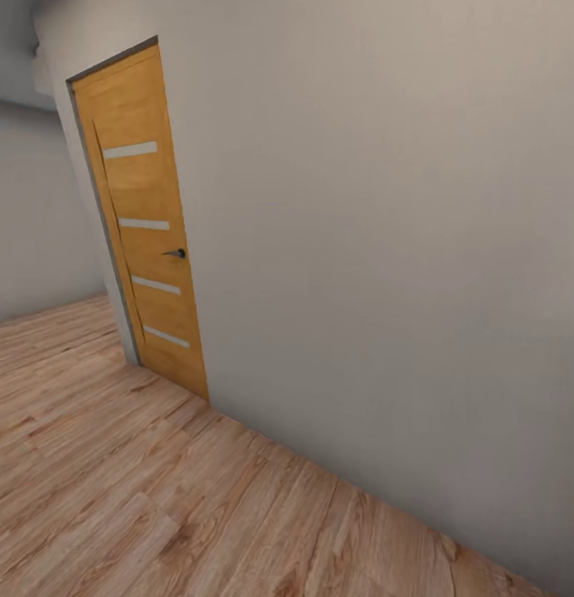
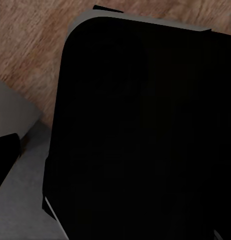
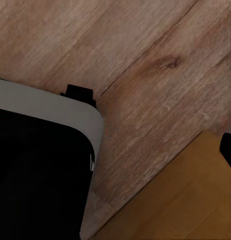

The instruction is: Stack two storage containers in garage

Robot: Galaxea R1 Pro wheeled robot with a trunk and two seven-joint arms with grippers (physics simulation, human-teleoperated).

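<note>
The two storage containers are out of view, and so is the garage. I face a plain beige-grey wall (image 1: 386,249) with a closed orange-brown wooden door (image 1: 146,224) at the left. Light wood plank flooring (image 1: 113,497) runs beneath me. In the left wrist view my own black, grey-edged body (image 2: 145,135) hangs over the planks. The right wrist view has the same black body (image 3: 40,175) above the plank flooring (image 3: 145,65).
The door has pale horizontal strips and a dark lever handle (image 1: 177,253). Left of the door the plank floor runs past the wall's corner toward another grey wall (image 1: 30,215). An orange-brown wooden surface (image 3: 185,200) lies by the planks in the right wrist view.
</note>
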